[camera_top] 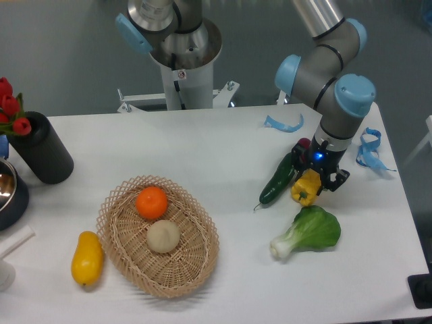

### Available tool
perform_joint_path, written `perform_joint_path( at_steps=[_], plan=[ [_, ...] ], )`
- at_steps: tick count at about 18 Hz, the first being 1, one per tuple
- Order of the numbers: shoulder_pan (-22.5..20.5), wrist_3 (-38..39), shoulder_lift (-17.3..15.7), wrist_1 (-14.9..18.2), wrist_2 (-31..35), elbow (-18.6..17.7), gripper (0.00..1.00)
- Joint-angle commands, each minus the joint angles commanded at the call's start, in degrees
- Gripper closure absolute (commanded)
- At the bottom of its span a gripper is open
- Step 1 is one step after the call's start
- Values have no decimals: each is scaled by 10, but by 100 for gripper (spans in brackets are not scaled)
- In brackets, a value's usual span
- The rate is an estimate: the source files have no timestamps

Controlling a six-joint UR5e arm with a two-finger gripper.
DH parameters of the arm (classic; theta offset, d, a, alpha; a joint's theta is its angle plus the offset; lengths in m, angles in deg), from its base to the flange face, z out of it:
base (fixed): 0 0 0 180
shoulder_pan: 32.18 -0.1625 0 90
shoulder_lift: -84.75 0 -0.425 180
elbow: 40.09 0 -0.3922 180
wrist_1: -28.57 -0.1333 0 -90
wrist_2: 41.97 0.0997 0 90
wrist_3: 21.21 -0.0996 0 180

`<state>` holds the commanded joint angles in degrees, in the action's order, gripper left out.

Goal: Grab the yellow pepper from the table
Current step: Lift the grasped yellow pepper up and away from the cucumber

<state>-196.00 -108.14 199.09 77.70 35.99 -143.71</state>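
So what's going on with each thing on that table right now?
gripper: down over the yellow pepper, fingers either side; grip unclear
yellow pepper: beside the cucumber
green cucumber: lying flat
bok choy: lying on its side
wicker basket: holds an orange and a pale round fruit
yellow oval fruit: lying left of the basket
black vase: upright, holding red tulips

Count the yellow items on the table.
2: the lobed glossy yellow pepper under the pincer, right of the green cucumber; the smooth oval yellow fruit left of the wicker basket.
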Motion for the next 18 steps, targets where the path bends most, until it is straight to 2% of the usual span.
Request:
perform_joint_path(
  at_steps=[4,7,11,13,16,18],
  plan=[
    [-4,-2,-8,4,-1,16,63],
    [-4,1,-32,10,0,53,63],
    [-7,1,-49,18,-2,110,63],
    [-8,-3,-55,66,-2,151,64],
    [-9,-17,-56,181,-1,225,64],
    [-10,-18,-56,236,0,260,64]
  ],
)
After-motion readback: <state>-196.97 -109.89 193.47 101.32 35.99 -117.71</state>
